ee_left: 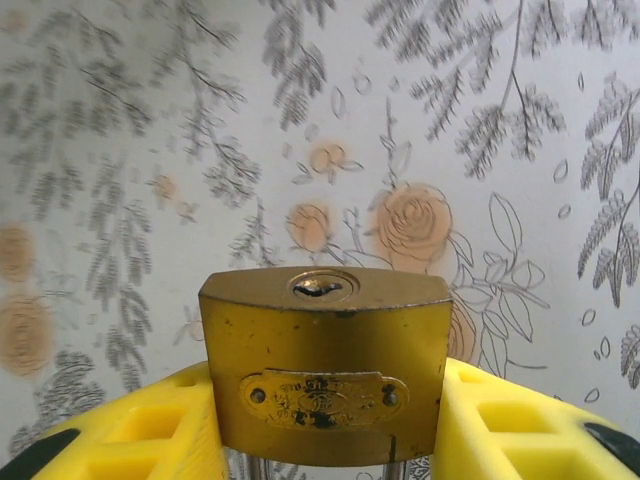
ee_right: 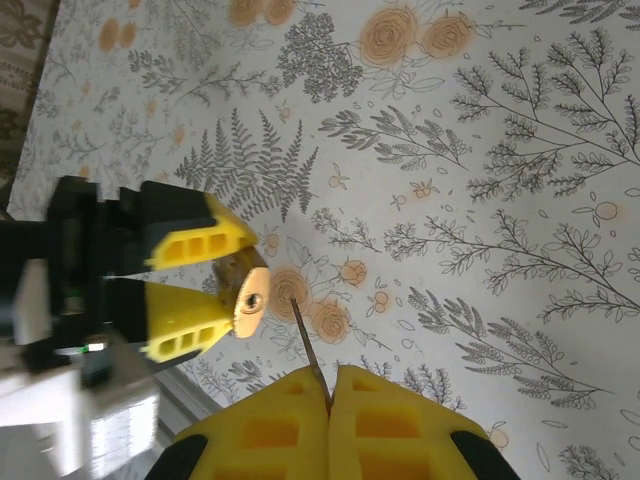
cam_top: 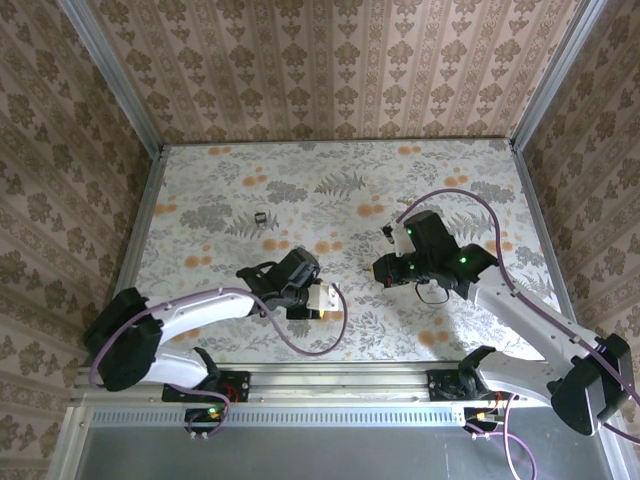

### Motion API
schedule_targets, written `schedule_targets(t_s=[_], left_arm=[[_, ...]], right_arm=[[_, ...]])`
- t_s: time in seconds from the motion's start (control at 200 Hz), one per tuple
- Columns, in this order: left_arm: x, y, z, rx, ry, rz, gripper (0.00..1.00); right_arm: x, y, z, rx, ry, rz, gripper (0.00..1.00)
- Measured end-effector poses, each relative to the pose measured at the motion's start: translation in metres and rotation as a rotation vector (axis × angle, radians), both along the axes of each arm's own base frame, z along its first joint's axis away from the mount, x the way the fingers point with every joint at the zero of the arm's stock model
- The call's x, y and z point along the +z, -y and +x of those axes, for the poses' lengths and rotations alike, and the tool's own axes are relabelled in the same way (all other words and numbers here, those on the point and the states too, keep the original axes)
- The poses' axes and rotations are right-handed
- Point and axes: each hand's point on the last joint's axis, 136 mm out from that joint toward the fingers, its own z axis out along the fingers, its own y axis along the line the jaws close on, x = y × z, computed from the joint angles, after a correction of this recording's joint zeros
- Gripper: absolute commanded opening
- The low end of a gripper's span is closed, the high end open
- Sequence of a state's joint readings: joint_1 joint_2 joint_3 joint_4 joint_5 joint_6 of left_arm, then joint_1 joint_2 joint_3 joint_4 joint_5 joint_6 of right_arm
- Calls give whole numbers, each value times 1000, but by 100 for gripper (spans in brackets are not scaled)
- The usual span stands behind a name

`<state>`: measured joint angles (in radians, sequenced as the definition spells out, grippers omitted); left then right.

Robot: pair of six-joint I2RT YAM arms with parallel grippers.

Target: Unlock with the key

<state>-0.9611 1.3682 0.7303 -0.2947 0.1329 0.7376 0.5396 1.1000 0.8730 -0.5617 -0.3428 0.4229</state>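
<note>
Reaching in from the 7 o'clock corner of the top view, the left arm [cam_top: 190, 315] bent low over the table [cam_top: 330, 180] and pointed its left gripper [cam_top: 322, 298] toward 3 o'clock. Its yellow fingers [ee_left: 150, 425] were clamped on the sides of the brass padlock [ee_left: 325, 365], keyhole end facing away from the wrist.

The right arm [cam_top: 520, 310] came from the 5 o'clock corner, elbow out toward 3 o'clock, its head turned to face the left gripper across a short gap. The right gripper [ee_right: 330, 385] was pinched tight on the key [ee_right: 306, 340], whose thin blade stuck out toward 11 o'clock in the wrist view. The blade tip was still well short of the padlock's keyhole face, higher up and at its 3 o'clock.

Only the left gripper worked close to the near metal rail [cam_top: 340, 385] at 6 o'clock. Bare floral surface stretched toward 12 o'clock up to the papered back wall [cam_top: 330, 70], with a small dark item [cam_top: 261, 217] lying at 11 o'clock of the left gripper.
</note>
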Motion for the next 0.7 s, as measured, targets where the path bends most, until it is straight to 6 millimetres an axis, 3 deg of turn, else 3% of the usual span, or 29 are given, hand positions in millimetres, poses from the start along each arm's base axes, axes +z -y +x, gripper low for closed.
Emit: schedule_targets(t_s=[0.145, 0.38, 0.695], left_arm=[[-4, -3, 4, -8, -12, 14, 3], [25, 3, 10, -8, 1, -105, 4], [5, -3, 2, -28, -58, -35, 4]], right_arm=[[-6, 2, -5, -3, 4, 10, 0], [-24, 9, -18, -8, 10, 26, 0], [-20, 6, -16, 0, 22, 44, 0]])
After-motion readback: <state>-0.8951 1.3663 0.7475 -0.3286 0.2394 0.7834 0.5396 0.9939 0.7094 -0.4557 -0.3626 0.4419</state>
